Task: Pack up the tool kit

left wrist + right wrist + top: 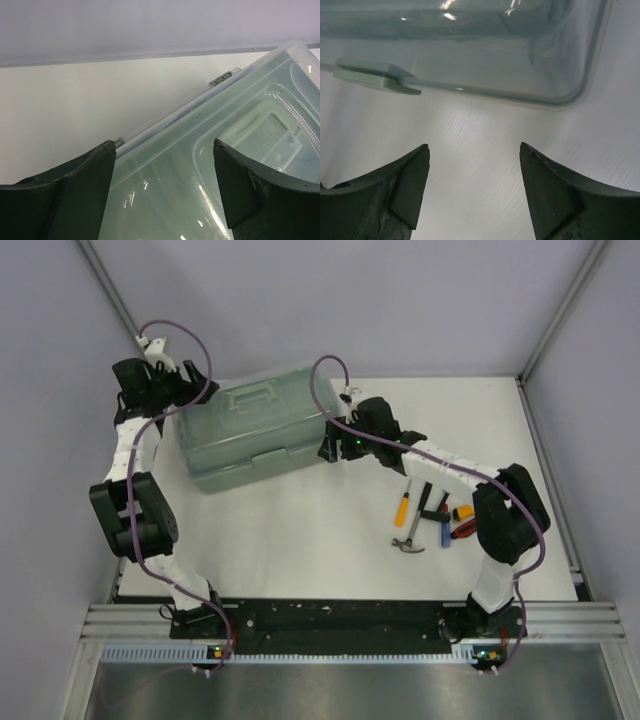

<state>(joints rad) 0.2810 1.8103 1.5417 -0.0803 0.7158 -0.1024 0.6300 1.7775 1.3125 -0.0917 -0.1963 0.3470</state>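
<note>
Toolbox [470, 45] corner just ahead of right fingers [560, 195], table [480, 140] showing between; left fingers [65, 195] over lid [175, 170] edge; both spread, empty.

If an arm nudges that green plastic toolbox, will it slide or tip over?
Probably slides: the toolbox sits low and wide on the smooth white table. Its glossy lid looks slippery to grip. Likely light, since tools lie outside.

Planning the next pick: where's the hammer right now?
In the top view, the hammer lies on the right half of the table, at the near-left edge of the loose tools beside the right arm, its head close to the yellow-handled screwdriver.
</note>
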